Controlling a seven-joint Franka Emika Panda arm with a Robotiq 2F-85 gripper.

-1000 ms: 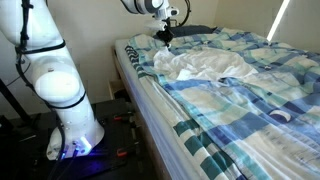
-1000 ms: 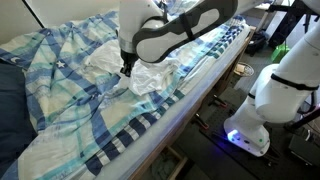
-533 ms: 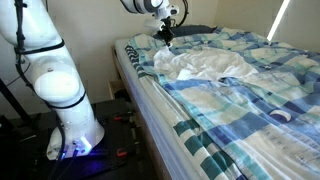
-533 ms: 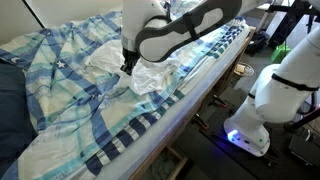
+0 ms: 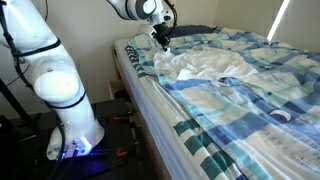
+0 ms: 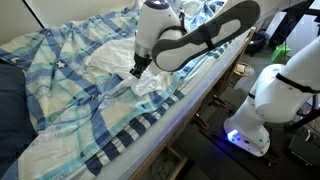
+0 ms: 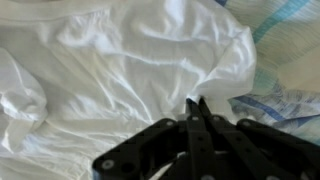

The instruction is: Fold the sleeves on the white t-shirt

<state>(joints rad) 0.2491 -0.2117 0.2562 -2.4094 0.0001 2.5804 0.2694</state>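
Observation:
The white t-shirt point(image 5: 208, 65) lies crumpled on the blue checked bedspread point(image 5: 250, 110), near the bed's head end. It shows in both exterior views point(image 6: 108, 58) and fills the wrist view point(image 7: 110, 60). My gripper point(image 5: 160, 42) hangs over the shirt's edge nearest the bed side point(image 6: 137, 72). In the wrist view the two black fingers of the gripper point(image 7: 197, 103) are pressed together, with a peak of white cloth pinched at their tips. Which part of the shirt this is, sleeve or hem, I cannot tell.
The bedspread point(image 6: 60, 95) is wrinkled all over. A dark pillow point(image 5: 200, 29) lies at the head of the bed. The robot's white base point(image 5: 72, 120) stands on the floor beside the bed, with cables around it. A wall is behind the bed.
The arm has swung towards the bed's side edge, and the gripper has moved that way with the cloth at its tips. The shirt's near edge has shifted slightly.

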